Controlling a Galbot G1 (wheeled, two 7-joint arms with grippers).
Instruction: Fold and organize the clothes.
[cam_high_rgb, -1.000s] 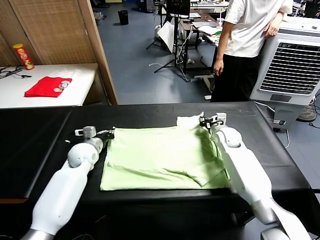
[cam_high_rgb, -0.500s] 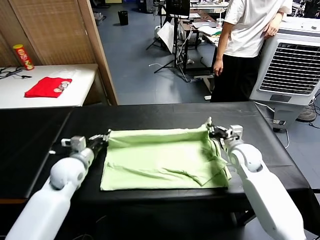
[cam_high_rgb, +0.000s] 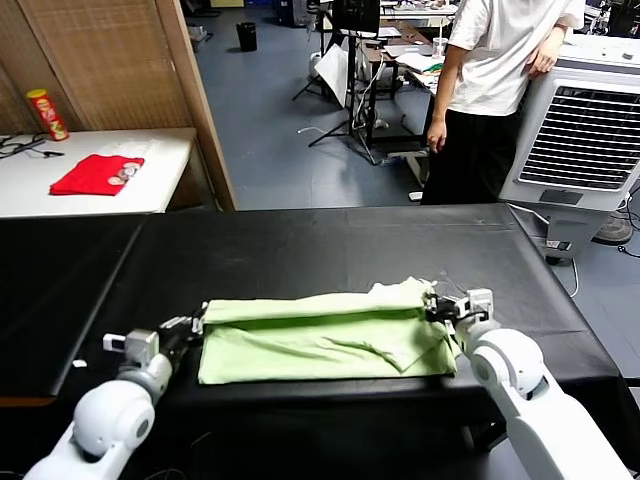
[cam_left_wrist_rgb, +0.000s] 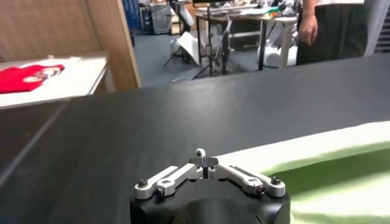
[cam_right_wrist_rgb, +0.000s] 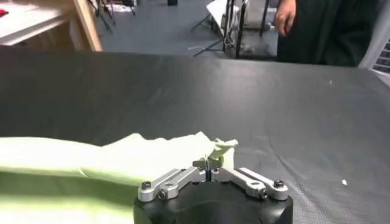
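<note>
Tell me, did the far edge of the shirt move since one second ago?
Yes. The shirt far edge came toward the robot, away from the table far edge, pulled by both shut tools, left and right.

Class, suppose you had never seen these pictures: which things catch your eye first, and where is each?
The pale green cotton shirt lies half-folded on the black table, near its front edge. The left gripper and right gripper pinch its two ends. A small red folded garment sits on the white side table, far left.
</note>
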